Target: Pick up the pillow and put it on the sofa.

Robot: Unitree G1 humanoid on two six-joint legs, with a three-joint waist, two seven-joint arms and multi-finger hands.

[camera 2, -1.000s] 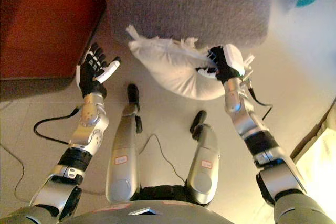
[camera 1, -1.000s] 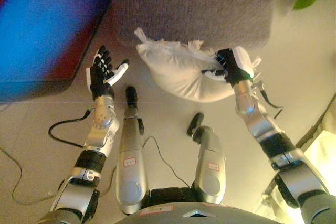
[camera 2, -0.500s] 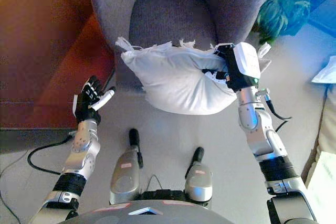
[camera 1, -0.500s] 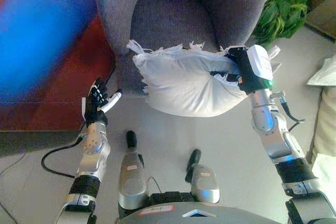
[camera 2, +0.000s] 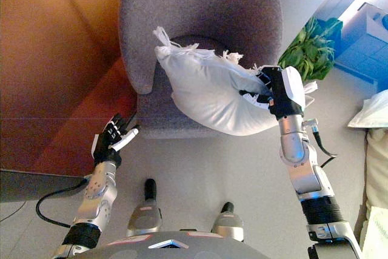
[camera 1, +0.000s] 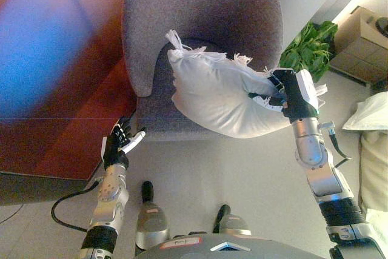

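A white pillow (camera 1: 221, 92) with fringed edges hangs in the air over the front of the seat of a grey round armchair-style sofa (camera 1: 200, 10). My right hand (camera 1: 285, 92) is shut on the pillow's right end and holds it up; it also shows in the right eye view (camera 2: 273, 92). My left hand (camera 1: 119, 144) is open and empty, low at the left, in front of the sofa's left side, apart from the pillow (camera 2: 212, 89).
A dark red-brown cabinet (camera 2: 54, 83) stands at the left of the sofa. A green plant (camera 1: 309, 47) and a cardboard box (camera 1: 361, 37) stand at the right. Another white cushion (camera 1: 370, 113) lies at the right edge.
The camera has tilted up, showing more of the sofa. My right hand has carried the pillow up and forward over the seat's front. My left hand stays low and open.
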